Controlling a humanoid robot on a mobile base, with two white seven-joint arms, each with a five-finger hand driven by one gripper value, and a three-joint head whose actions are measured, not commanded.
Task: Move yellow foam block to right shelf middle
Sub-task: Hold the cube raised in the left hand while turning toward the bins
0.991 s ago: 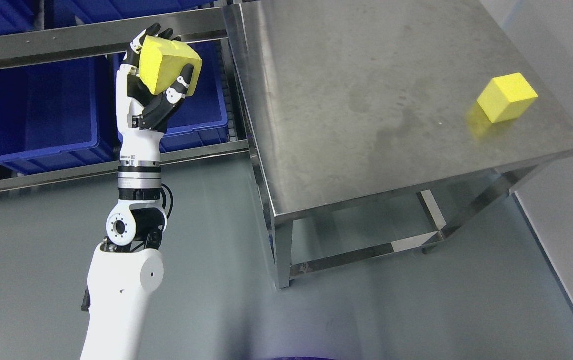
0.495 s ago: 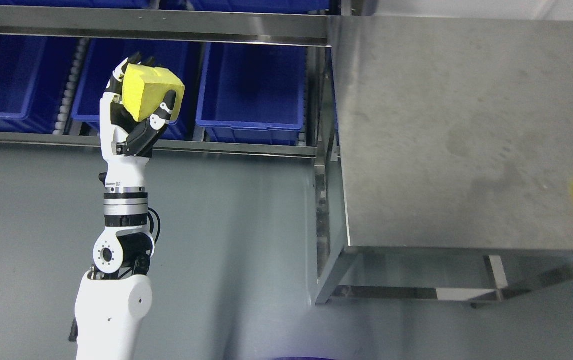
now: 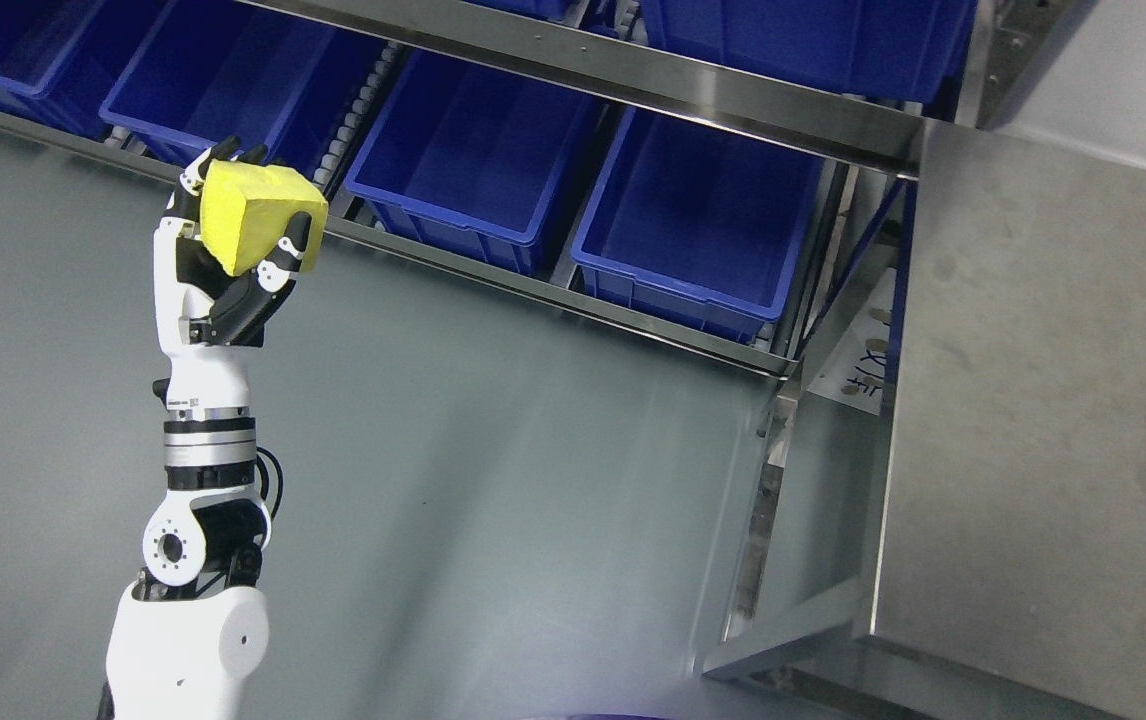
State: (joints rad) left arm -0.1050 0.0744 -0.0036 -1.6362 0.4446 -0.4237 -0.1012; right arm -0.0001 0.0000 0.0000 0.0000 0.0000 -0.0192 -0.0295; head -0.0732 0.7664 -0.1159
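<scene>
Left hand (image 3: 233,250): raised on an upright forearm, fingers (image 3: 285,252) wrapped around the block, thumb side pressing its lower front face, the others hooked over the back. Right hand: not in view.

Block (image 3: 258,215): yellow foam cube, held clear of every surface, tilted with one corner down into the palm. Judged very light, soft and compressible; edges look slightly rounded where the fingers bear on it. The matte, porous skin should grip well, so a slip seems unlikely. Not fragile, though a hard squeeze would deform it and could let it spring out on release. Best held across two opposite flat faces, as now, with moderate pressure.

Floor (image 3: 493,470): grey, below and to the right of the fingers.

Worktop (image 3: 1053,420): steel, well to the right of the fingers, bare in the part shown.

Shelf (image 3: 553,290): steel rack beyond the fingers, running down and to the right.

Bins (image 3: 473,170): blue, open-topped, side by side on the shelf level just behind the fingers; more sit on the level above. All appear empty.
</scene>
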